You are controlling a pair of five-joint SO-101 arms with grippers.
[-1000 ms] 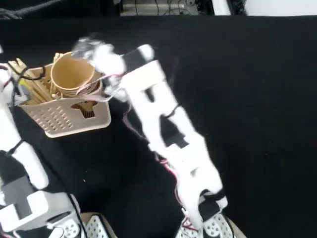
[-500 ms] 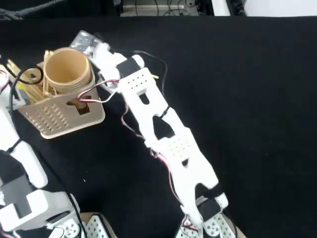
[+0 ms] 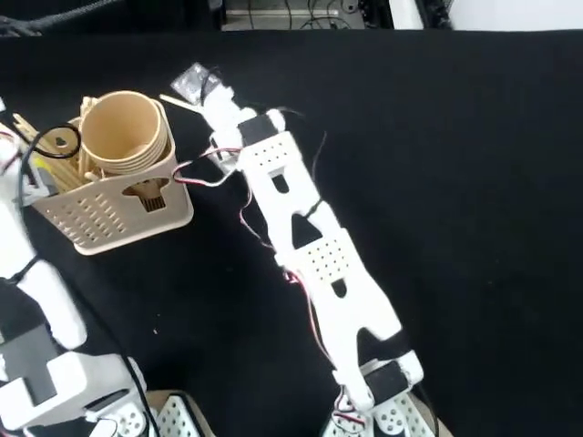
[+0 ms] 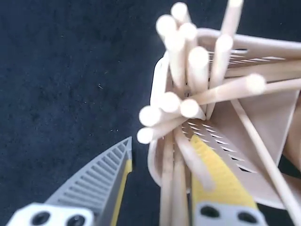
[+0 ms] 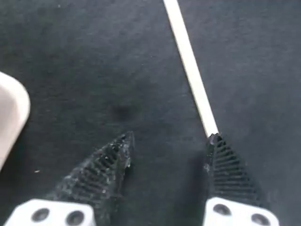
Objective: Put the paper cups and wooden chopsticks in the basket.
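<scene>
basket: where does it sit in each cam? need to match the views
High view: basket at the picture's left, cups and chopsticks standing in it.
Left wrist view: its rim runs between the open fingers of the left gripper, chopstick ends poking out.
Right wrist view: probably the pale rounded corner off to one side of the right gripper.
Shared landmark: the black table cover.

No legible text, number, label or sign on basket (image 3: 109, 214), paper cups (image 3: 127, 137), chopsticks (image 4: 198, 57).
</scene>
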